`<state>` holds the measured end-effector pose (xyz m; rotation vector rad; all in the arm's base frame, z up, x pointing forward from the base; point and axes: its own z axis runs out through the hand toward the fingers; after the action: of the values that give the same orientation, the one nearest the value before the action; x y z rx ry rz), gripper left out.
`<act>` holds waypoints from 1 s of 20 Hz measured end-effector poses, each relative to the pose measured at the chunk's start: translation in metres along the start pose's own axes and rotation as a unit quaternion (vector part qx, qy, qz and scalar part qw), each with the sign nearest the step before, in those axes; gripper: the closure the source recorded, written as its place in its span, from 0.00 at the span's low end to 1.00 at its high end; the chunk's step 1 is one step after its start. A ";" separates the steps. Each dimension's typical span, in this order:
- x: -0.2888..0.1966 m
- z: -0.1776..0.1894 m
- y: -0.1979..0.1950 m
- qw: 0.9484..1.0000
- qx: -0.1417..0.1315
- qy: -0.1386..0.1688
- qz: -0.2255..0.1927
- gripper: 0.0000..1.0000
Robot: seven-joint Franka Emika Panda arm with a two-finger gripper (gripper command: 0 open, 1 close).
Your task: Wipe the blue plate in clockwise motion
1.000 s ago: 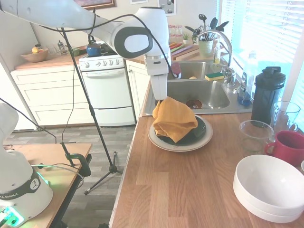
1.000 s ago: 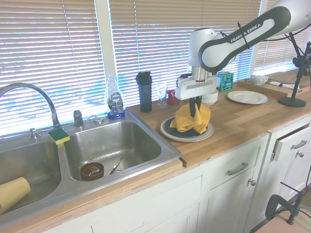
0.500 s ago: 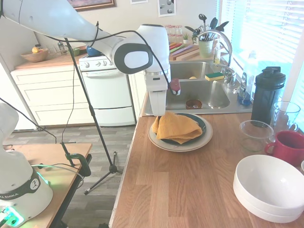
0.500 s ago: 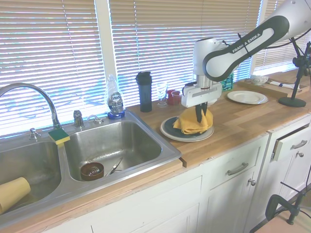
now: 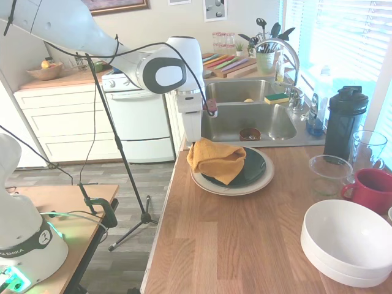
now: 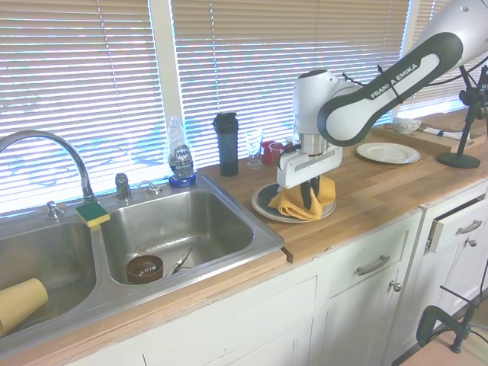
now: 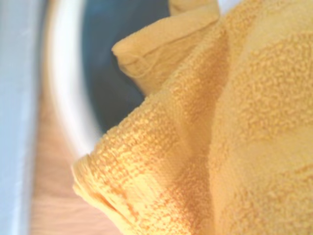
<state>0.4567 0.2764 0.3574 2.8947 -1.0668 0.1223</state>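
Wrist view, closest: yellow cloth [image 7: 230, 127] fills most of the frame, terry weave in focus, folded edges bunched. Behind it a patch of the blue plate [image 7: 105, 73], then a blurred arc of the cream plate [image 7: 63, 93] rim, then bare wood of the worktop [image 7: 49, 186].

Landmark: the blue plate [image 5: 252, 166]. It sits stacked inside the wider cream plate [image 5: 260, 182], both flat on the wooden worktop [image 5: 245, 245], close to the sink [image 5: 248, 119] edge.

The cloth [image 5: 214, 159] lies crumpled over the part of the blue plate toward the worktop's front edge, spilling onto the cream rim there; the rest of the blue plate is uncovered and glossy.

The tool [image 6: 306, 200] points straight down at the front-edge side of the blue plate [image 6: 268, 200], dark fingers closed together and pinching the cloth [image 6: 316, 200], which is pressed down onto the plate.

Farther from the blue plate, along the worktop away from the sink: a clear glass bowl [image 5: 327, 173], a red mug [image 5: 372, 188], stacked white bowls [image 5: 346, 242]. Toward the window from the plate: a dark shaker bottle [image 5: 344, 122] and a drinking glass [image 5: 369, 147].

Beyond the plate, in the sink: a brown round dish [image 5: 250, 133]; a green-yellow sponge [image 5: 277, 97] on the rim.
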 end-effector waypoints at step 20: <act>0.094 -0.015 -0.059 0.998 0.015 0.006 0.060 1.00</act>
<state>0.5653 0.2618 0.3798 2.8517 -1.2469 0.1633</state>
